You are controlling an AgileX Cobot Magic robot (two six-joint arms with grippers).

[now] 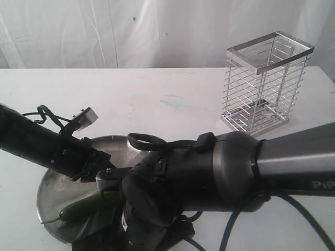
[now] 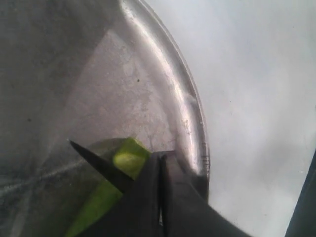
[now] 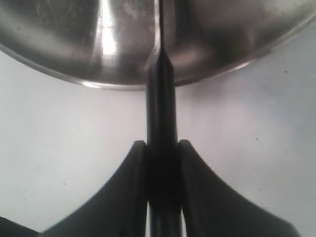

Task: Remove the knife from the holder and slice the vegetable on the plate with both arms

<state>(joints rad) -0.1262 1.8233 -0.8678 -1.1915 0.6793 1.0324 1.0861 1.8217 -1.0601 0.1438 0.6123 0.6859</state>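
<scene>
on the left of the plate (image 1: 49, 191), the vegetable (image 1: 84, 207) lies w/ its long axis running left-right near the front rim, stem end outward. the left gripper (image 2: 160, 165) sits over the cut end, jaws fully closed on nothing, prob pinning it. just beside those tips the knife (image 3: 160, 98) blade crosses that axis, so the next cut looks like a straight press down; right gripper (image 3: 161, 144) jaws are clamped on the black handle, w/ the holder (image 1: 267, 86) well apart at back right of the counter (image 1: 157, 99).
</scene>
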